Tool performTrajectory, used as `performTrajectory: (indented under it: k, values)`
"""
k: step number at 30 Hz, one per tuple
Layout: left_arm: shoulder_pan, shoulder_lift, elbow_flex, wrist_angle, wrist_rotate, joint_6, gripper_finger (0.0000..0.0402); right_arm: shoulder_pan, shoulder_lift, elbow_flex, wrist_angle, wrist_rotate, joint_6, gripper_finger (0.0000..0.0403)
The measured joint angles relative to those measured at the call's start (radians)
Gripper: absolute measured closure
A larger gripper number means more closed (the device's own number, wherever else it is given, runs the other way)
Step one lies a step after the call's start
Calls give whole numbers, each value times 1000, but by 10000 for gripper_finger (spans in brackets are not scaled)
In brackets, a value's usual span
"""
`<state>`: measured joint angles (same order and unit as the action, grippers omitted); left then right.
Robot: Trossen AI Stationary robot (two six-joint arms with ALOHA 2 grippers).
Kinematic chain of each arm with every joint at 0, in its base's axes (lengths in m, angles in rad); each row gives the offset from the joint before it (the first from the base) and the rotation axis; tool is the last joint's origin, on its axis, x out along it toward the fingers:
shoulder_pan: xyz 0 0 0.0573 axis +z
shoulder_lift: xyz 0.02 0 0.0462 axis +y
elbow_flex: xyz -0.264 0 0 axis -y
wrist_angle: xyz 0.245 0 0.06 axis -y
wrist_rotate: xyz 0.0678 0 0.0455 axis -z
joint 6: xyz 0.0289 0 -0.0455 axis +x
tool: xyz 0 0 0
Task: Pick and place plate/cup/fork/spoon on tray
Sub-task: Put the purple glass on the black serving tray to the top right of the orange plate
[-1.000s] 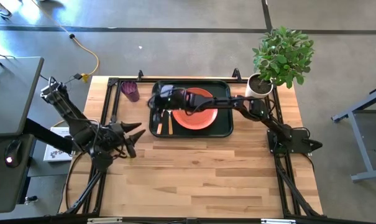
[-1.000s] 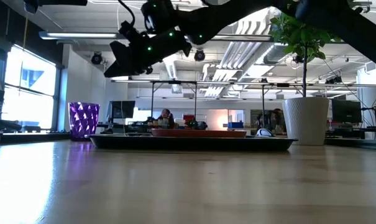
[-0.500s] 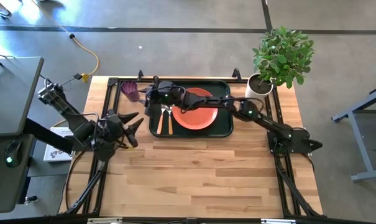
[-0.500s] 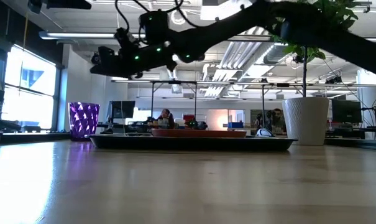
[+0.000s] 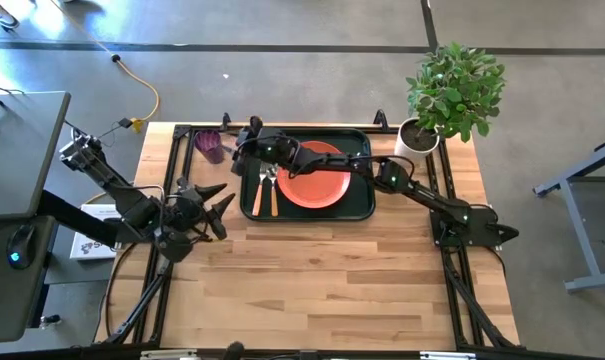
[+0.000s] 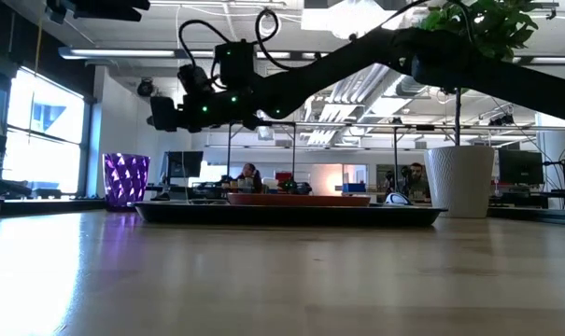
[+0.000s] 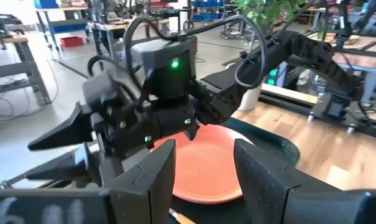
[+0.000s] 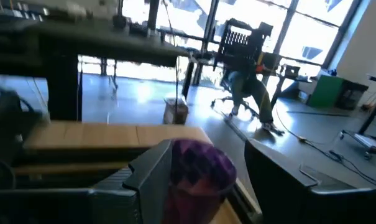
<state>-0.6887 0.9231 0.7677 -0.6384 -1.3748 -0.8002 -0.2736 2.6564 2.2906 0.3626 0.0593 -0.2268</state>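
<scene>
1. The cup [image 5: 210, 146] is standing upright on the table just off the left end of the tray [image 5: 360, 205], the one task item not yet on it.
2. The right gripper [image 5: 244, 145] is hanging raised near the tray's left edge, facing the cup; its jaws are standing released and empty, probably lining up a grasp.
3. The plate [image 5: 314, 176], fork [image 5: 259, 192] and spoon [image 5: 273, 190] are lying inside the tray, apparently already placed.
4. The left gripper [image 5: 214, 206] is waiting spread and empty over the table's left part, well clear of the reach.
</scene>
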Motion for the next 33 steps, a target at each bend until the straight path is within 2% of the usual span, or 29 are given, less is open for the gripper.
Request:
performTrajectory:
  k: [8,13,18,21,23,26,33]
  values:
    - [68,3,0,9,10,-26,248,-60,9,0,172,2,300,205]
    - [101,35,0,7,28,-78,248,-70,9,0,83,92,423,205]
    - [162,66,0,-12,40,-56,248,-74,7,0,-119,80,489,206]
    - [250,44,0,-21,119,-22,248,-70,0,-1,-145,17,459,212]
    - [320,18,0,-26,199,0,248,-62,-7,-1,-98,-52,451,222]
    - [411,-8,0,-28,279,25,248,-48,-8,0,-1,-101,504,241]
    - [502,-48,0,-38,329,30,248,-81,-8,0,17,-171,573,284]
